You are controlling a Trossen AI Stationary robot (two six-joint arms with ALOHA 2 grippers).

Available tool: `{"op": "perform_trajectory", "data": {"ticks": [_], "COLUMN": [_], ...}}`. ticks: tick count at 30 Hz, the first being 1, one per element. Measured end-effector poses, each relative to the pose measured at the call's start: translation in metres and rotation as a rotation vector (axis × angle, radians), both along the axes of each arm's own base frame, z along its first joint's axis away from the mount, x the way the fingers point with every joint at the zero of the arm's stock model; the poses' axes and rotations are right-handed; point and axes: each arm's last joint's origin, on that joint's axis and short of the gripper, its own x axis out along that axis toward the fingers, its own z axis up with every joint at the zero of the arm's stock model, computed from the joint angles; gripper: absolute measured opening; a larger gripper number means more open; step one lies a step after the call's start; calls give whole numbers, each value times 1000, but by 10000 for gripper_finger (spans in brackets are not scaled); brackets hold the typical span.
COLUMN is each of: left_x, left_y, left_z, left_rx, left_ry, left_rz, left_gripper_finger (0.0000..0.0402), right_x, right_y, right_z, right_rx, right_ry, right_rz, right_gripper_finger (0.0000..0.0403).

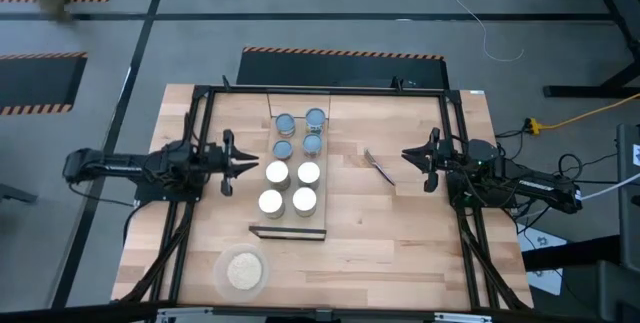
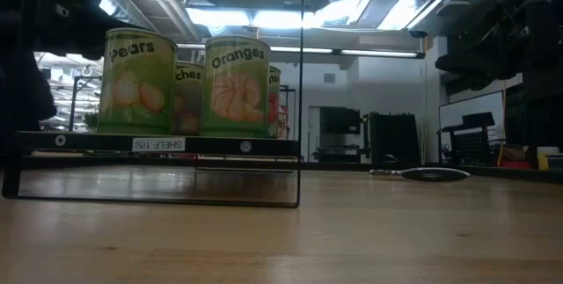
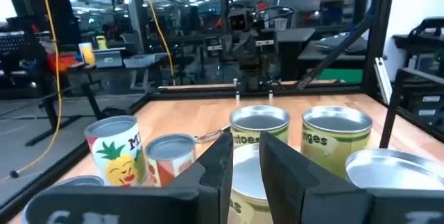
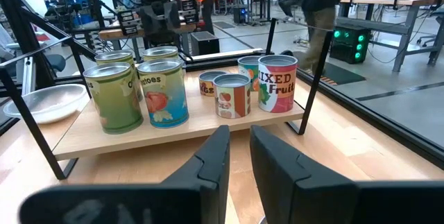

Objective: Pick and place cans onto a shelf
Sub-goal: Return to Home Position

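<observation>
Cans [image 1: 292,160] crowd shelf [image 1: 322,163] — pincers [image 1: 247,164] [image 1: 410,156] flank it, seemingly apart.

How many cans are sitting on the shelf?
8 cans, all on the shelf. Four cream-topped ones sit in a square; four blue-grey ones cluster behind them.

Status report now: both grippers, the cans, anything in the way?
Left gripper and right gripper beside shelf, both empty, slightly open. Eight cans on shelf. Spoon near right gripper.
</observation>
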Motion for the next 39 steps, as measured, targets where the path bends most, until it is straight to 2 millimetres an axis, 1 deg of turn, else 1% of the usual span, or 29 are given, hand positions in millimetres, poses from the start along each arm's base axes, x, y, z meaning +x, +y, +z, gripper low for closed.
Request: {"op": "perform_trajectory", "data": {"ticks": [5,9,17,21,23,32,35,39], "left_x": [0,-3,-15,-15,-14,-14,-14,-13], "left_y": [-5,-4,-4,-2,-2,-2,-4,-5], "left_z": [0,2,0,-1,-5,-5,-7,-7], "left_rx": [36,55,51,44,20,-48,-91,-99], "left_ry": [5,-14,-22,-8,29,25,35,42], "left_rz": [16,45,73,105,119,73,32,-8], "left_gripper_finger": [65,65,65,65,65,65,65,65], "right_x": [0,0,0,0,0,0,0,0], "right_y": [0,0,0,0,0,0,0,0], "right_z": [0,0,0,0,0,0,0,0], "right_rx": [0,0,0,0,0,0,0,0], "right_ry": [0,0,0,0,0,0,0,0], "right_rz": [0,0,0,1,0,1,0,0], "right_gripper_finger": [64,64,64,64,64,64,64,64]}}
